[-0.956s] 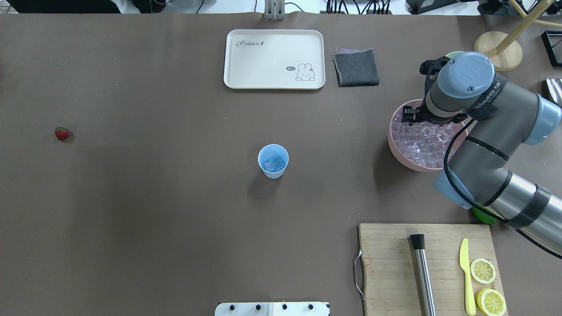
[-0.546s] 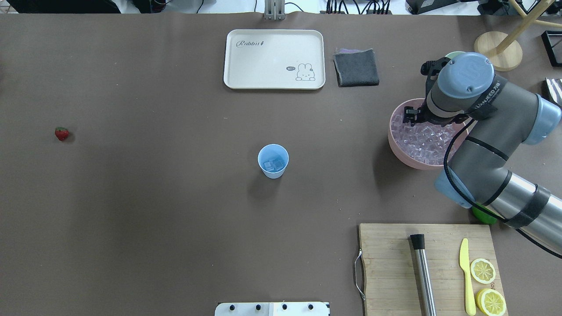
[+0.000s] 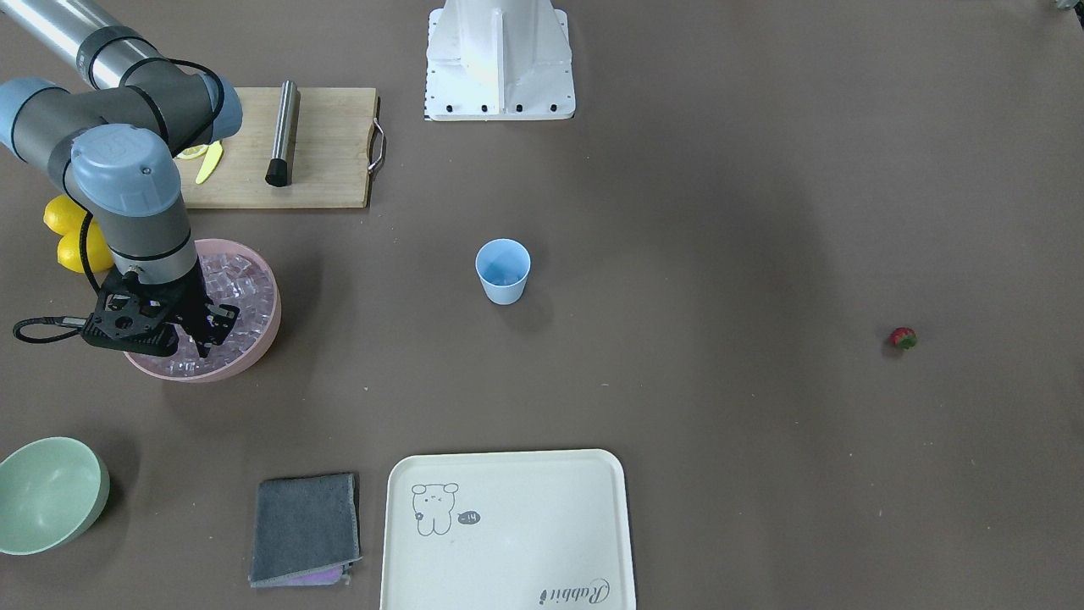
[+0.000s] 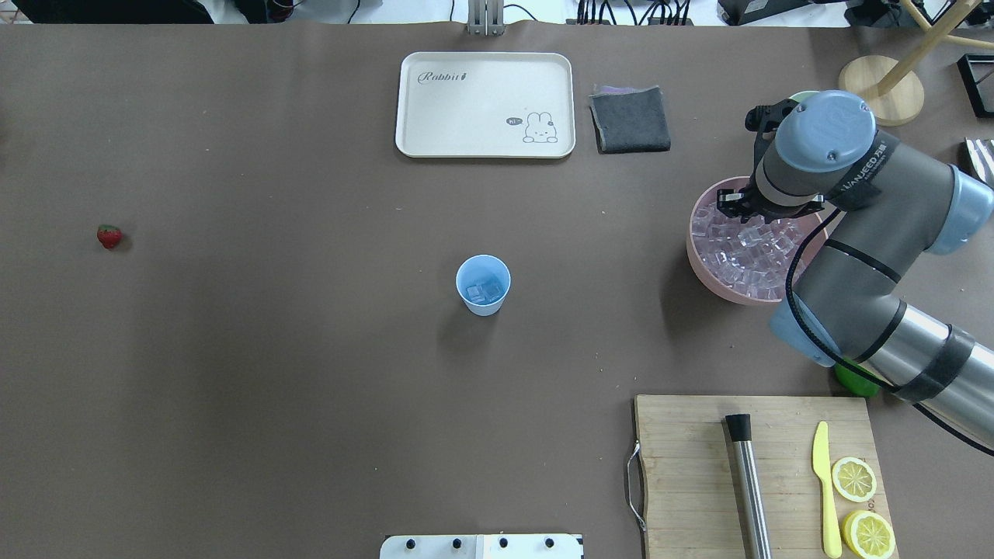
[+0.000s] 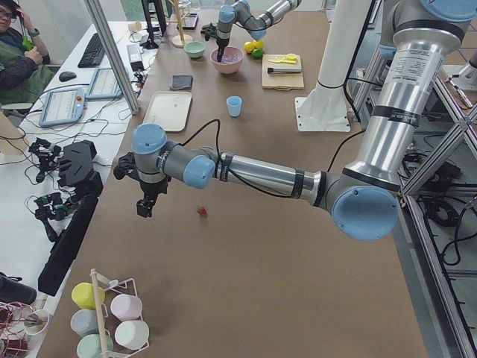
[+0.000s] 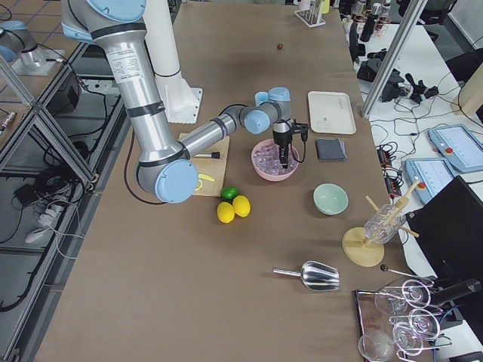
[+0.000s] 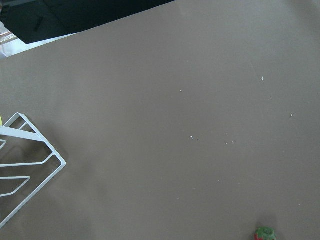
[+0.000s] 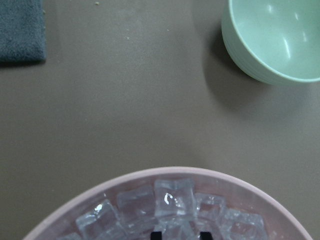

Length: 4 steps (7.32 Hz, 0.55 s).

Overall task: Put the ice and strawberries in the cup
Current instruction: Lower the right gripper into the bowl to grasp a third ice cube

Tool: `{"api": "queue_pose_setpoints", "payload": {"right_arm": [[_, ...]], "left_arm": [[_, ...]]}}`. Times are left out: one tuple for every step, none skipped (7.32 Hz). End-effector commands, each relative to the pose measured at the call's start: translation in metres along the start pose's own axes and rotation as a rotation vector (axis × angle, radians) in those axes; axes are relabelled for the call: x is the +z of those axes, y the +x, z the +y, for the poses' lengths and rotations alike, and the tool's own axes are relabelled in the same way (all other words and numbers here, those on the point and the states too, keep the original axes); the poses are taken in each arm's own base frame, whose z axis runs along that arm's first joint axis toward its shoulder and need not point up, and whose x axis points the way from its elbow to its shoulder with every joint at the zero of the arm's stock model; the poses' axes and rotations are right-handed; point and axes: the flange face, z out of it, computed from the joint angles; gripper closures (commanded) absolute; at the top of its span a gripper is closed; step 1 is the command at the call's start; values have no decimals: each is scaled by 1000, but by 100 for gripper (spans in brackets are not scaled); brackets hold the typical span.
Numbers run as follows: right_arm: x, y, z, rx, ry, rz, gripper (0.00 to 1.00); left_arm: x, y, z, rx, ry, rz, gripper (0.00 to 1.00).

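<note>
Ice [image 4: 738, 250] fills pink bowl [image 4: 696, 256] on robot-right side of desk [image 4: 311, 349]; right gripper [image 8: 181, 235] is down in it, fingers [image 8: 156, 235] apart, tips sunk among the cubes; Cup [image 4: 483, 285] stands upright mid-desk, well apart from the bowl; we see a few cubes lying in its bottom; Strawberry [image 4: 109, 236] lies alone on the desk's far left, well apart from cup, green cap showing; Left gripper [image 5: 144, 209] hovers over the desk near the strawberry, not touching it; we only get it in the side view, so we cannot tell whether its fingers are apart or together.
</note>
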Motion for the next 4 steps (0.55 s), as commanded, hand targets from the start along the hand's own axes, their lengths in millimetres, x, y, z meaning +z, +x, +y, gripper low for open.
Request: {"api": "queue_pose_setpoints", "payload": {"right_arm": [[-2, 1, -1, 1, 2, -1, 100], [-7, 1, -2, 4, 4, -11, 100], [-19, 1, -1, 4, 10, -23, 100], [-24, 2, -2, 6, 13, -31, 82]], "left_arm": [[0, 0, 0, -1, -1, 0, 2], [0, 0, 0, 0, 0, 0, 2], [0, 0, 0, -1, -1, 0, 2], [0, 0, 0, 0, 0, 0, 2]]}}
